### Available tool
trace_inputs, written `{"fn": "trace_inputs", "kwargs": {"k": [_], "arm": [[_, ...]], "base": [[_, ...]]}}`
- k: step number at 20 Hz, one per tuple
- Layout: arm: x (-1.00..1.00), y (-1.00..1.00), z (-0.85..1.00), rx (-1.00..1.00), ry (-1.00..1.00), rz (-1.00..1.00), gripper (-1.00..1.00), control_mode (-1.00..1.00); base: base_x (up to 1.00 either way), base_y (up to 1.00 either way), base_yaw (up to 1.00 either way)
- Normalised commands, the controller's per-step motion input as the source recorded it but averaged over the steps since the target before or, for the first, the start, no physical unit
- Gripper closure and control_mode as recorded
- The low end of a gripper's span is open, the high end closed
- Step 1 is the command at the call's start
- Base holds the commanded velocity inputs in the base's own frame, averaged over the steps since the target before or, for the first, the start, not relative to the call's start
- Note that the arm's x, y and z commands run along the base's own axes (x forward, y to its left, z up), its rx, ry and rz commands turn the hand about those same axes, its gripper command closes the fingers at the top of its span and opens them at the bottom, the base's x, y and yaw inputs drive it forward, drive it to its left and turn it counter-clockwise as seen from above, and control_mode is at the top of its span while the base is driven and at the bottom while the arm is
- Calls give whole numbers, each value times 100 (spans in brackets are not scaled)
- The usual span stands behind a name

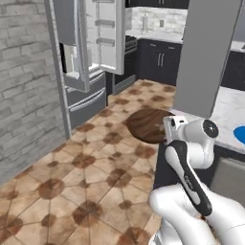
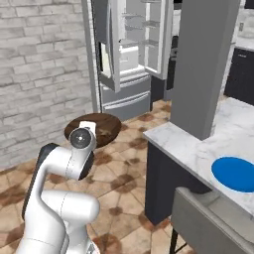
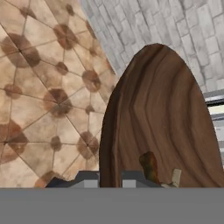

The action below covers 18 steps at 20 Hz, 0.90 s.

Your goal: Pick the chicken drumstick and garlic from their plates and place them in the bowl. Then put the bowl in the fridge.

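My gripper (image 3: 109,180) is shut on the near rim of the dark brown wooden bowl (image 3: 162,118) and holds it out over the tiled floor. The bowl (image 1: 145,125) hangs in front of the hand, left of the counter corner, and also appears beyond the arm (image 2: 101,129). Inside it lie the reddish-brown chicken drumstick (image 3: 149,165) and, beside it, the pale garlic (image 3: 176,176). The fridge (image 1: 86,91) stands ahead by the brick wall, its upper doors swung open on a white inside with grey shelves (image 2: 134,39). A bare bright blue plate (image 2: 235,173) rests on the counter.
The marble counter (image 2: 188,144) with dark cabinets below is to the right. A tall grey slab (image 1: 206,52) rises from it. A brick wall (image 1: 24,81) runs along the left, and dark cabinets (image 1: 158,60) line the back. A grey chair back (image 2: 213,225) is at the lower right.
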Motion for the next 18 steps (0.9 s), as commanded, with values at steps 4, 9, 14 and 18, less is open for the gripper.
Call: {"fn": "trace_inputs", "kwargs": {"k": [4,9,14,18], "arm": [[0,0,0,0,0,0,100,100],[0,0,0,0,0,0,100,100],[0,0,0,0,0,0,100,100],[0,0,0,0,0,0,100,100]], "base": [[78,38,0],[75,41,-12],[72,36,-23],[64,28,-39]]}}
